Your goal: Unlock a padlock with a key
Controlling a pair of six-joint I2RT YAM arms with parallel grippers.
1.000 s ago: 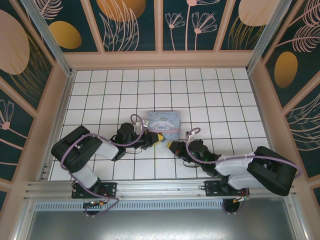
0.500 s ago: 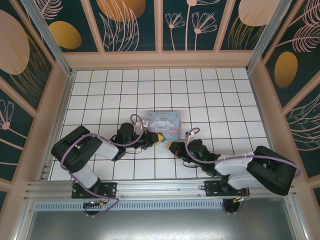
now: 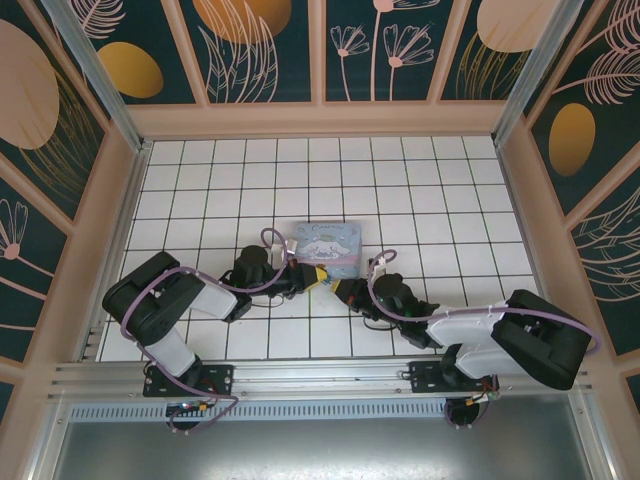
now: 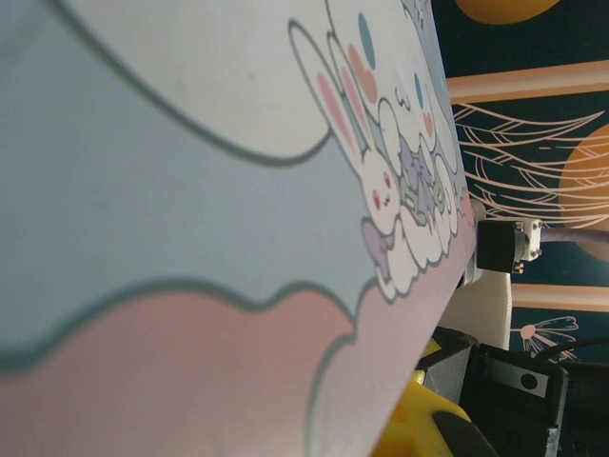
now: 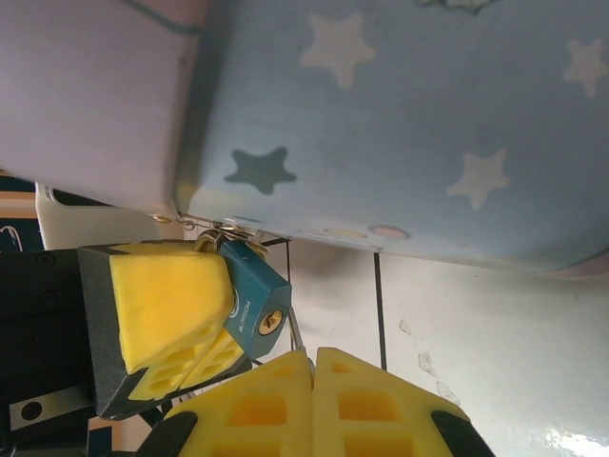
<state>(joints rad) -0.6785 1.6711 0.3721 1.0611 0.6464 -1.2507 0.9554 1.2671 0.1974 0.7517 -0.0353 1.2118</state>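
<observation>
A dark-blue padlock [image 5: 253,291] hangs at the lower corner of the pastel-blue cartoon box [image 5: 400,124], its brass keyhole facing my right gripper. My left gripper [image 3: 318,275] is shut on the padlock, its yellow fingers [image 5: 164,307] pressed against the body's left side. My right gripper [image 5: 313,354] is shut on the key [image 5: 297,333], a thin silvery sliver sticking out between the pads. The key's tip sits just below and right of the keyhole, outside it. In the top view both grippers meet at the box's front edge, the right gripper [image 3: 340,289] slightly nearer.
The box [image 3: 327,245] lies on the white tiled table [image 3: 450,200], and in the left wrist view the box [image 4: 190,190] is very close to the lens. Wooden walls ring the table. Bare tiles [image 5: 476,324] lie to the right of the padlock.
My right arm has crept left and slightly forward, bringing the key closer to the padlock. The left arm and the box have stayed put.
</observation>
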